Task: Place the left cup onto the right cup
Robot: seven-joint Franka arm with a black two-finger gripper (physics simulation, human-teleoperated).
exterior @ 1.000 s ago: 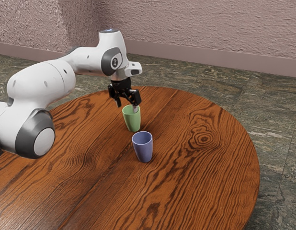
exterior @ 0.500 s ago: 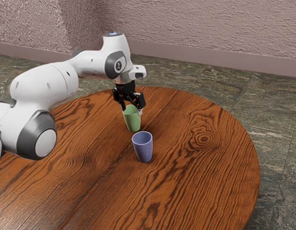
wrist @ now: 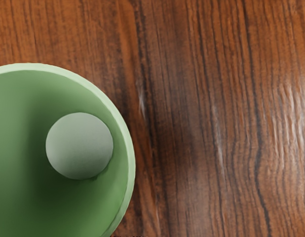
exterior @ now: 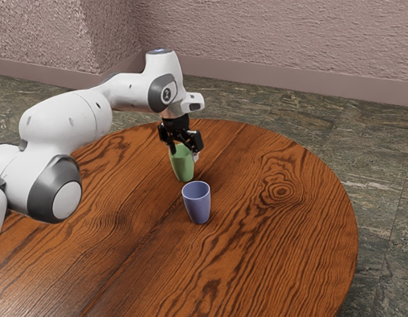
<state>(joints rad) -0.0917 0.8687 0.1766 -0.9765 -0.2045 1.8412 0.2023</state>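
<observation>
A green cup (exterior: 183, 165) stands upright on the round wooden table (exterior: 270, 224), with a blue-purple cup (exterior: 196, 201) just in front of it, toward the exterior view's right. My gripper (exterior: 183, 151) hangs at the green cup's rim. It is open, with its fingers spread at the rim's far side. In the wrist view I look straight down into the green cup (wrist: 68, 163) and see its pale bottom and part of its rim, with table wood beside it. Both cups rest on the table, a small gap between them.
The table's wood stretches wide on all sides of the two cups, with its edge (exterior: 352, 218) far off at the exterior view's right. A stone floor and a rough wall lie beyond the table.
My hand has moved toward the exterior view's right and come down a little, still at the green cup's rim. Neither cup has moved.
</observation>
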